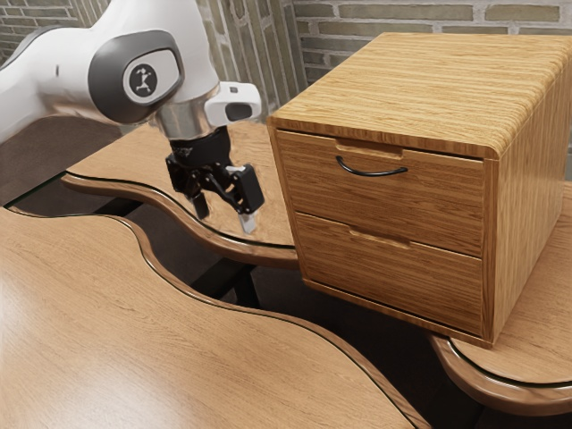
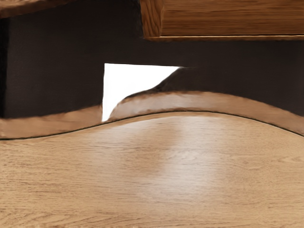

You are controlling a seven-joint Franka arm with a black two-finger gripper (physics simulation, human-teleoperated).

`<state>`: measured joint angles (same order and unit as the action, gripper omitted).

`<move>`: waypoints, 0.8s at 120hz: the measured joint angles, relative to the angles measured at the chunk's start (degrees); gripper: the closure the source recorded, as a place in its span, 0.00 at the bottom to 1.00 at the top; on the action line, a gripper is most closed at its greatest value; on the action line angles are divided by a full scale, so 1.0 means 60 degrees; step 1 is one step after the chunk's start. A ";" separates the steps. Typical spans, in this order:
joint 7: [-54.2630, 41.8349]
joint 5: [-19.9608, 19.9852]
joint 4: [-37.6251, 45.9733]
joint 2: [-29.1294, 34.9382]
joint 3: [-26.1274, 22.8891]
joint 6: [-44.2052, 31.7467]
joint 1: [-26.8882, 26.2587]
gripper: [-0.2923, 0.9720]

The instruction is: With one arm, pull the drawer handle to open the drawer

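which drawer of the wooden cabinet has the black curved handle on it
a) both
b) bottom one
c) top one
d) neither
c: the black handle sits on the top drawer, while the bottom drawer shows only a shallow notch at its upper edge.

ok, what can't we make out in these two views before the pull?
- Wooden two-drawer cabinet: far side cut off by the exterior view's right edge; the wrist view's frame edge crops it beyond a bottom corner.
- Drawer interiors: hidden behind the wooden fronts, exterior view.
- Thin black curved handle: gap behind it too small to judge, exterior view.
- White robot arm: base cut off by the exterior view's left edge.
- White patch, wrist view: unidentifiable.
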<state>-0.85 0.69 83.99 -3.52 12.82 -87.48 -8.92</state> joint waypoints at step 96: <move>0.8213 0.0928 -0.0669 0.0526 -0.0073 -0.0808 -0.1190 0.23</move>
<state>48.43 6.26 79.98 -0.37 12.38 -92.33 -16.06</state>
